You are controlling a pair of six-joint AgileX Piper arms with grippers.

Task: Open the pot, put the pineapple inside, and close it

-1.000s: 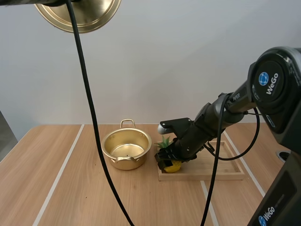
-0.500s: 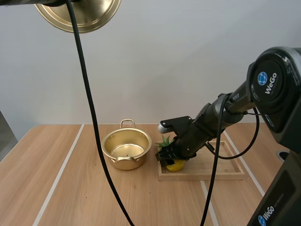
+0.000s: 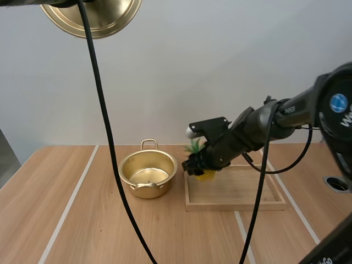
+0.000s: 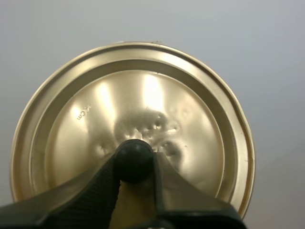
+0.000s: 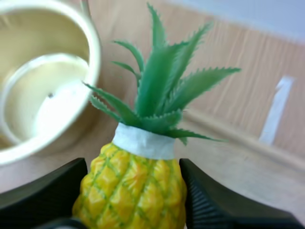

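Right wrist view: what's sitting in the right claw (image 5: 133, 202)?

The pineapple (image 5: 136, 188). Its yellow body is squeezed between the two black fingers (image 5: 217, 205), one on each flank, and the green crown sticks out past the tips.

And from the high view, where is it?

Held by the right claw (image 3: 199, 168) over the left end of the wooden tray (image 3: 236, 204). It looks clear of the tray floor and is just beside the open pot (image 3: 147, 175).

How's that arm lying?

It stretches in from the right and slopes down across the tray, with the claw at the tray's end nearest the pot.

What does the fruit look like up close?

A plastic toy: yellow skin with green criss-cross lines, a white collar, and spiky green leaves. Beyond it is the pot (image 5: 33, 90), gold and shiny inside, standing on the bench (image 5: 248, 81).

And the left arm?

It's high above the bench (image 3: 82, 220). The left claw (image 4: 135, 164) is clamped on the black knob (image 4: 135, 155) of the gold lid (image 4: 190, 124). The lid (image 3: 96, 16) hangs well above the pot.
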